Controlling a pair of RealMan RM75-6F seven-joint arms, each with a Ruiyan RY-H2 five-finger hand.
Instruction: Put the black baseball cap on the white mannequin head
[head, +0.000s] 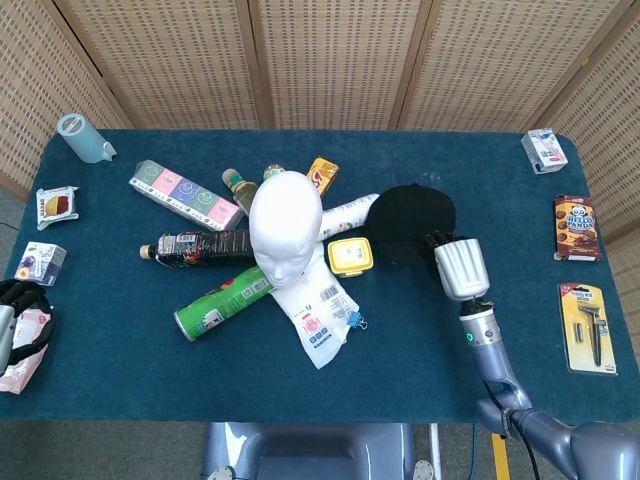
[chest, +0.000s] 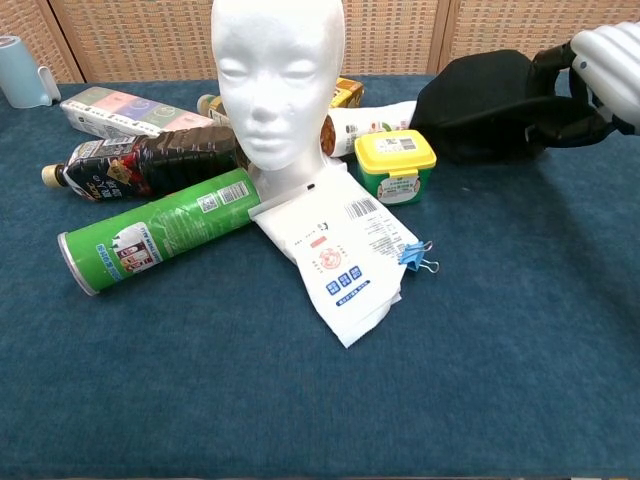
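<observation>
**Cap in right hand, head to its left**

My right hand has its fingers closed on the near-right edge of the black cap. In the chest view the cap looks tipped up off the cloth on the hand's side, the dark fingers wrapped over its rim. I can't tell whether it is wholly clear of the table.

The white mannequin head stands upright at centre, left of the cap, with a yellow tub and a white tube between them. My judgement: carry goes leftward and up, over the tub, then down on the crown.

Left hand sits far off at the table's left edge, fingers curled, near a pink packet; whether it holds anything I can't tell. The right hand is plainly nearer.
</observation>
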